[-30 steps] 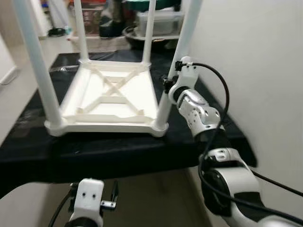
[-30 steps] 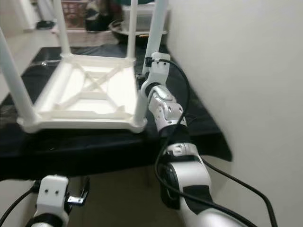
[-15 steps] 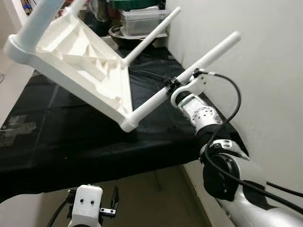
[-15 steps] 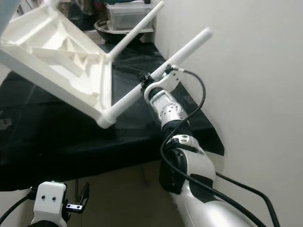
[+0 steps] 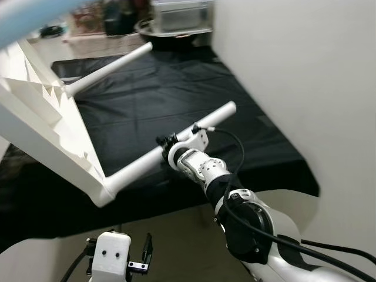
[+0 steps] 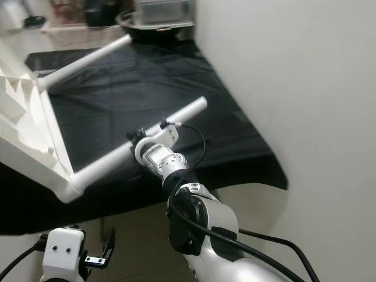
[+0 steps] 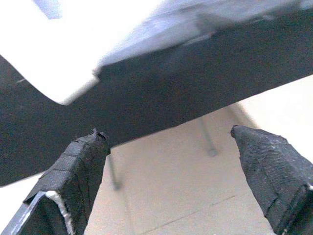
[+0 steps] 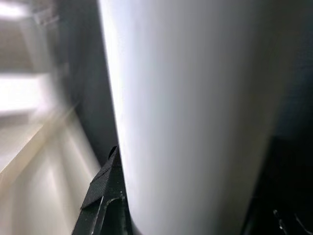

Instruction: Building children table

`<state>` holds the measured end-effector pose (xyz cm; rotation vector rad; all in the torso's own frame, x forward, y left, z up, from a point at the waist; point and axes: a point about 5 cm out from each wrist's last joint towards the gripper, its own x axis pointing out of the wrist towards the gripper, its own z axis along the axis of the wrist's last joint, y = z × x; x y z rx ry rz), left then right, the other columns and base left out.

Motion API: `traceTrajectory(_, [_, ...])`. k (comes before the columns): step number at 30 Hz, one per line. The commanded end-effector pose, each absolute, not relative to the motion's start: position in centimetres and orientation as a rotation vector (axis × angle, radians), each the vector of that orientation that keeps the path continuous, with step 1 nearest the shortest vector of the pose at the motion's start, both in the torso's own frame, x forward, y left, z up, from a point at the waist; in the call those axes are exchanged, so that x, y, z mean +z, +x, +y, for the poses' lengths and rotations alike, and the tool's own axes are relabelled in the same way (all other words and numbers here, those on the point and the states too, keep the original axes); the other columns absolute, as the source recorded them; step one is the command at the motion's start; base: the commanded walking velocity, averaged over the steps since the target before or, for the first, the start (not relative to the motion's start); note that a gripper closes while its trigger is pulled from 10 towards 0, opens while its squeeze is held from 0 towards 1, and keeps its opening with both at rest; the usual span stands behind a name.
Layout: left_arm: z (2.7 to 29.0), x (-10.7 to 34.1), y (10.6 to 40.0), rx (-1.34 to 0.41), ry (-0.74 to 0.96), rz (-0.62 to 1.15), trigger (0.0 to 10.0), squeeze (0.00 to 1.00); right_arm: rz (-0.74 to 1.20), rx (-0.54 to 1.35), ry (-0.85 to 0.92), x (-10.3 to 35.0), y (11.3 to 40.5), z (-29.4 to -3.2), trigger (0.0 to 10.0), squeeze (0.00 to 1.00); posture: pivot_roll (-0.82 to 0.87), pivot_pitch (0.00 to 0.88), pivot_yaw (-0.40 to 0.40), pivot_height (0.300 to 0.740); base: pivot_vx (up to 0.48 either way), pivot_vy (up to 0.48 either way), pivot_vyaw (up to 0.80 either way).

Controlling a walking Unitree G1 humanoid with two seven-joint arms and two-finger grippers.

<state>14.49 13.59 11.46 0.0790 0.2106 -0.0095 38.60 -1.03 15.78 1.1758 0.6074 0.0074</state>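
Note:
The white plastic children's table (image 5: 41, 135) hangs tilted over at the left, its legs pointing right above the black-covered worktop (image 5: 176, 88). My right gripper (image 5: 168, 143) is shut on the near leg (image 5: 135, 166), about halfway along it. In the right wrist view that white leg (image 8: 195, 117) runs between the black fingers (image 8: 105, 196). A second leg (image 5: 108, 67) juts out farther back. My left gripper (image 7: 168, 147) hangs low under the worktop's front edge, open, nothing between its fingers (image 7: 73, 171).
A white wall (image 5: 305, 70) runs close along the right of the worktop. Bowls and plastic boxes (image 5: 176, 17) stand behind its far end. A blurred pale blue shape (image 5: 29, 14) crosses the top left corner. Beige floor (image 5: 176, 235) lies below the front edge.
The table has gone from standing upside down on the worktop to tipped far over rightward. My right gripper kept hold of the leg and came down nearer to me. The camera view shifted too.

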Motion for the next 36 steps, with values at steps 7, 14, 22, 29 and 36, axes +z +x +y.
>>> traceTrajectory(7, [13.3,11.5,14.3,-0.011,0.092,0.228,10.0,0.0,0.629,-0.205,1.273,14.7,37.4,0.5,0.0,0.0,0.13,0.185,-0.032,0.734,0.0,0.0,0.0])
traceTrajectory(14, [13.1,12.4,14.6,-0.022,0.133,0.198,10.0,0.0,0.548,-0.269,1.245,17.5,38.7,-0.5,0.0,0.0,0.13,0.188,-0.043,0.734,0.0,0.0,0.0])
traceTrajectory(22, [15.7,14.8,17.4,0.045,0.202,0.102,10.0,0.0,0.531,-0.353,1.241,17.8,39.0,-1.7,0.0,0.0,0.12,0.187,-0.046,0.734,0.0,0.0,0.0])
traceTrajectory(29, [16.4,15.4,18.0,0.065,0.208,0.08,10.0,0.0,0.485,-0.398,1.285,19.3,39.7,-2.8,0.0,0.0,0.14,0.188,-0.046,0.734,0.0,0.0,0.0])
traceTrajectory(36, [13.2,15.5,17.2,-0.007,0.194,0.06,10.0,0.0,0.429,-0.412,1.371,21.3,40.4,-3.9,0.0,0.0,0.13,0.191,-0.05,0.734,0.0,0.0,0.0])
